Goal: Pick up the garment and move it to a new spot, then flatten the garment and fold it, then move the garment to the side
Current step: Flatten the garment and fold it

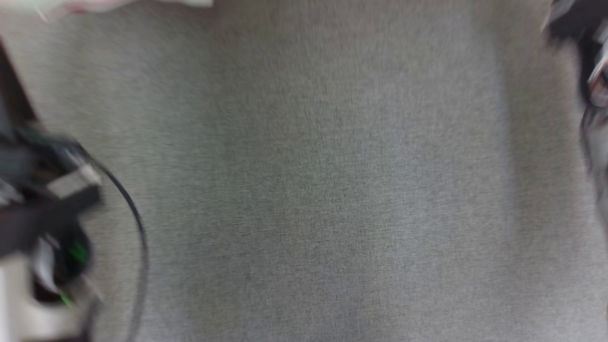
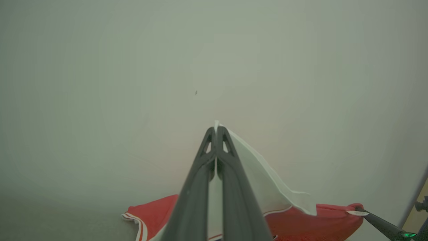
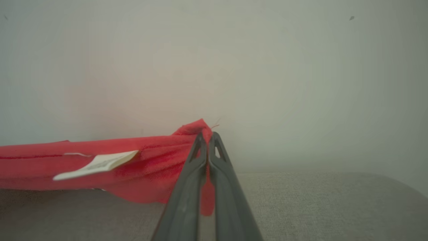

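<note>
Above grey surface (image 3: 317, 201), garment (image 3: 150, 160), ends clamped in left tool (image 2: 216, 129) and right tool (image 3: 207, 135)

Left end effector (image 2: 216, 129): jaws pressed together at the tips, pinching a white edge of the garment (image 2: 264, 177) that pokes just past them.
Left fingers (image 2: 194, 201): long, dark and side by side, with a thin slit lower down where cloth shows.
Right end effector (image 3: 208, 135): jaws closed on a red fold, with cloth bunched at the tips and hanging between the fingers.
Right fingers (image 3: 230, 201): dark and close together, rising from the bottom edge.
Left arm (image 1: 47, 209): blurred dark mass at the lower left of the head view; pose unreadable.
Right arm (image 1: 593, 80): blurred dark shape at the right edge; pose unreadable.
</note>
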Controlling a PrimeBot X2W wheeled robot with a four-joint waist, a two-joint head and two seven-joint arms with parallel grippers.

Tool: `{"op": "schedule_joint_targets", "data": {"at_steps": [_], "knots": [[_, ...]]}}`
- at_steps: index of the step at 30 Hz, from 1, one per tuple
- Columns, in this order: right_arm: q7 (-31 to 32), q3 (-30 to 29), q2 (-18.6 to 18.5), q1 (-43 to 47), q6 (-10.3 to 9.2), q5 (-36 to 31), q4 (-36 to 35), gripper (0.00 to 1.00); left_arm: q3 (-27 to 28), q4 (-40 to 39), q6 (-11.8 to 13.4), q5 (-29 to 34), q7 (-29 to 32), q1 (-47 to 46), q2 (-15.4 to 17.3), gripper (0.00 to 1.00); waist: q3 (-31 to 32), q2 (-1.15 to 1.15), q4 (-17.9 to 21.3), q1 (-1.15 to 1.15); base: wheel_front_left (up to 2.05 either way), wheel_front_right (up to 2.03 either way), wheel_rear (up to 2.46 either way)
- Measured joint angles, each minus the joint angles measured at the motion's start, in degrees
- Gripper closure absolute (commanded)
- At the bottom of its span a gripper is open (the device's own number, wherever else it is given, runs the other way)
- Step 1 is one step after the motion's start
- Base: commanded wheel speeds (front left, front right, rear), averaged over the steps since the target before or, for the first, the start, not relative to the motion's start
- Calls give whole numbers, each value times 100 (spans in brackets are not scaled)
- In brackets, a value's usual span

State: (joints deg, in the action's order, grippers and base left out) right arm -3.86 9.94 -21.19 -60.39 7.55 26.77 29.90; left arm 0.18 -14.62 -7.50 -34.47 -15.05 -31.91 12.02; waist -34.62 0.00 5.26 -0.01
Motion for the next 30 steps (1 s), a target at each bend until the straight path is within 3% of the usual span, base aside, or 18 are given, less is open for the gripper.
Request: {"op": "schedule_joint_targets", "data": {"at_steps": [6, 14, 19, 24, 30], "knots": [[721, -49, -38, 1400, 0, -160, -179, 100, -113, 276, 0, 45, 0, 1372, -436, 100, 671, -1, -118, -1, 0, 0, 0], [1400, -272, 100, 2548, 0, -494, -492, 100, -413, 737, 0, -101, 0, 2530, -537, 100, 1443, -2, -229, -2, 0, 0, 0], [2072, -525, 196, 3282, 0, -684, -731, 100, -725, 1182, 0, -360, 0, 3019, -447, 100, 1920, -2, -333, -1, 0, 0, 0], [2783, -719, 389, 4022, 0, -782, -1258, 100, -1100, 1612, 0, -802, 142, 3343, -151, 100, 2288, -2, -459, -1, 0, 0, 0], [3229, -991, 621, 4643, 0, -896, -1903, 100, -1291, 1746, 0, -1477, 749, 3702, 146, 100, 2557, -2, -588, -1, 0, 0, 0]]}}
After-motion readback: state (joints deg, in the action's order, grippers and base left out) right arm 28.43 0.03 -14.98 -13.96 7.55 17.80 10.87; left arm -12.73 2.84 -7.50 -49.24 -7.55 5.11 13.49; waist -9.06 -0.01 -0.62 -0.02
